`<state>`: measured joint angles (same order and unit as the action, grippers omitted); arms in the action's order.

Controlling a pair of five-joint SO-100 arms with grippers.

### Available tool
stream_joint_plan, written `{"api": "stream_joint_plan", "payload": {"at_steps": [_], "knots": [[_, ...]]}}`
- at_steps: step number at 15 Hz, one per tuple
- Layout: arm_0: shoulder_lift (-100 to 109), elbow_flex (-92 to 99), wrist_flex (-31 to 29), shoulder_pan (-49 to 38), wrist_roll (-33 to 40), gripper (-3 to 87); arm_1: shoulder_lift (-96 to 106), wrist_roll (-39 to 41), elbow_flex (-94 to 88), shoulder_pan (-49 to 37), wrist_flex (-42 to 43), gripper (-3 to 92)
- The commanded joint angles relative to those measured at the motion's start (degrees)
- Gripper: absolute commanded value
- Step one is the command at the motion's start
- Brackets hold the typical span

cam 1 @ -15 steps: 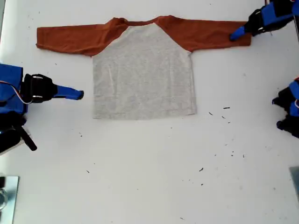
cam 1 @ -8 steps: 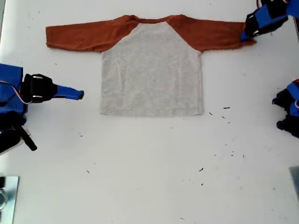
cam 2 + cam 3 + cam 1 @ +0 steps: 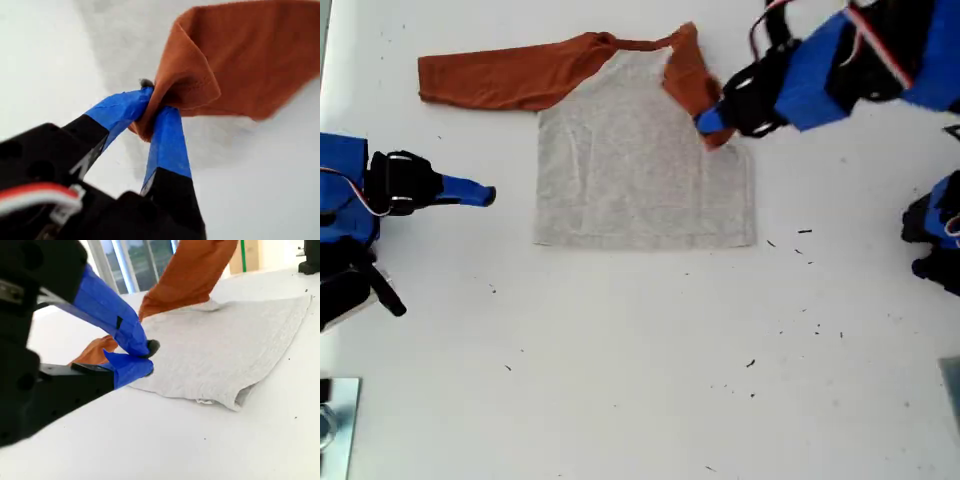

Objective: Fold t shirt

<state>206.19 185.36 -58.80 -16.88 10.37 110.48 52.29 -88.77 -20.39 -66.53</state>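
Pinching the cuff end of one rust-orange sleeve, my first hand held it over the grey body of the t shirt, near the armpit on the exterior view's right. The shirt lay flat on the white table, toward the far edge, with its other sleeve stretched out toward the exterior view's left. My second hand hovered just off the shirt's side on the exterior view's left, its tips pressed together on nothing. The fabric looked thin, soft and light; it draped and bunched at the pinch, so it would probably sag and drag instead of holding a crease. Cuffs, hem corners and shoulder seams seemed the sensible places to grip. Open table lay all around the hem and toward the near side, giving ample room; the far edge sat close behind the collar.
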Motion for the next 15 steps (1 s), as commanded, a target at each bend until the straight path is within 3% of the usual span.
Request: {"api": "stream_joint_plan", "payload": {"at_steps": [1,2,5,8,11,13,15], "knots": [[0.44,0.53,-0.09,-0.79,-0.18,-0.2,-11.16,-3.69,13.71,9.05,5.01,21.3],[0.44,0.53,-0.09,-0.79,-0.18,0.1,-13.80,-3.52,22.68,8.70,-2.81,26.1],[0.44,0.53,-0.09,-0.53,-0.18,0.2,-0.70,-1.85,21.80,-0.62,-16.35,22.0],[0.44,0.53,-0.09,-0.18,-0.18,3.2,17.67,-0.35,-1.67,-8.79,-15.73,21.7],[0.44,0.53,-0.09,-0.35,-0.18,5.4,53.26,-4.92,-50.36,-17.58,-3.52,11.2],[0.44,0.53,-0.09,-0.62,-0.70,-0.3,74.27,-10.63,-70.31,-18.11,-5.27,3.8],[0.44,0.35,2.64,-1.23,-2.37,-0.3,89.47,-14.59,-83.50,-15.38,-6.50,3.6]]}}
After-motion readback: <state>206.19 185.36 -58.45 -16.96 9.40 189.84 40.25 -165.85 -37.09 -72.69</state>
